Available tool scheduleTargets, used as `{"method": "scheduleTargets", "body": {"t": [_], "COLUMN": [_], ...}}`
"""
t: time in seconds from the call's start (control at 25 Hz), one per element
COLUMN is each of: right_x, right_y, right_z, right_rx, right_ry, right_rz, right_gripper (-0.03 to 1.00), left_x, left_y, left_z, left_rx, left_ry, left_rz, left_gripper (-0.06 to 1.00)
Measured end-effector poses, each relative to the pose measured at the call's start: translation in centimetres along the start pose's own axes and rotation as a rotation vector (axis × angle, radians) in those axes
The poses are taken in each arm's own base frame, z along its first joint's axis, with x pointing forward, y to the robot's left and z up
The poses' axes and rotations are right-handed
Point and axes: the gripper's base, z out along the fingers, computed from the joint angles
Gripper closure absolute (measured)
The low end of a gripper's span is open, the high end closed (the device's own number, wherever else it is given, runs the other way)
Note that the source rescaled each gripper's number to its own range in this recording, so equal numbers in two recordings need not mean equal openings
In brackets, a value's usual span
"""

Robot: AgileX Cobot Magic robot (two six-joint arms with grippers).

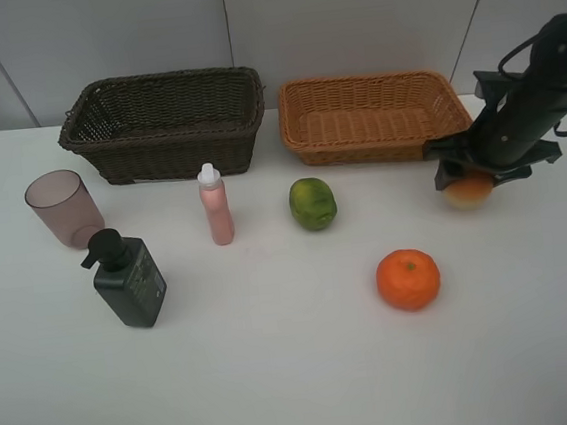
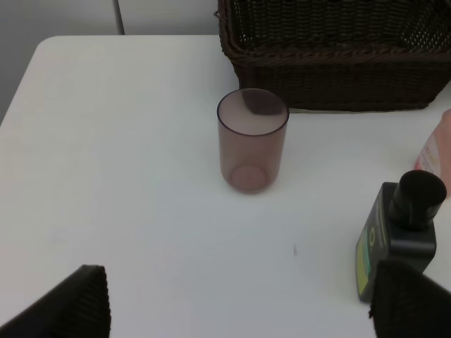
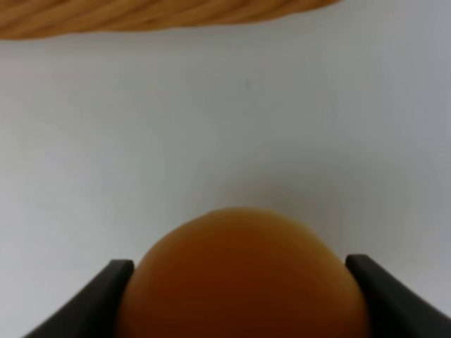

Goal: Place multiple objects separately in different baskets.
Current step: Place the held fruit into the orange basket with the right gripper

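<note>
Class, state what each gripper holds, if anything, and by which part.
Right gripper grips the red-yellow peach, jaws against its opposite sides; left gripper holds nothing.

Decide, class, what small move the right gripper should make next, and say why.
Probably a short lift straight up. The right gripper has a finger against each side of the peach, which seems to be just off the table beside the light basket.

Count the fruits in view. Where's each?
3: green fruit at table centre; orange nearer the front, to its right; peach in the right gripper, beside the light basket. None seems hidden.
</note>
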Motion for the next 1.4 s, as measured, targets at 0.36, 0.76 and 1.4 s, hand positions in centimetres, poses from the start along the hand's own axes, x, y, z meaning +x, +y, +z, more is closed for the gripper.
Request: {"method": "scheduleTargets", "body": {"t": [0.36,0.76,1.4], "right_x": [-4.4,-10.4,-14.4], "right_y": [0.5,3.8,8.2], "right_z": [-6.7,-8.3,-0.8], "right_rx": [0.057,0.045,-0.008], "right_ry": [-0.018,-0.105,-0.086], "right_rz": [-0.136,-0.234,-0.266], "right_gripper": [0.94,0.94,0.94], "left_x": [0.0,0.0,0.0], "left_y": [0.0,0.0,0.0], "left_z": [0.0,0.0,0.0], "left_rx": [0.000,-0.001,-0.002], "left_ry": [0.000,0.000,0.000], "left_rz": [0.000,0.000,0.001], "left_gripper": [-0.01,-0.01,-0.01]}}
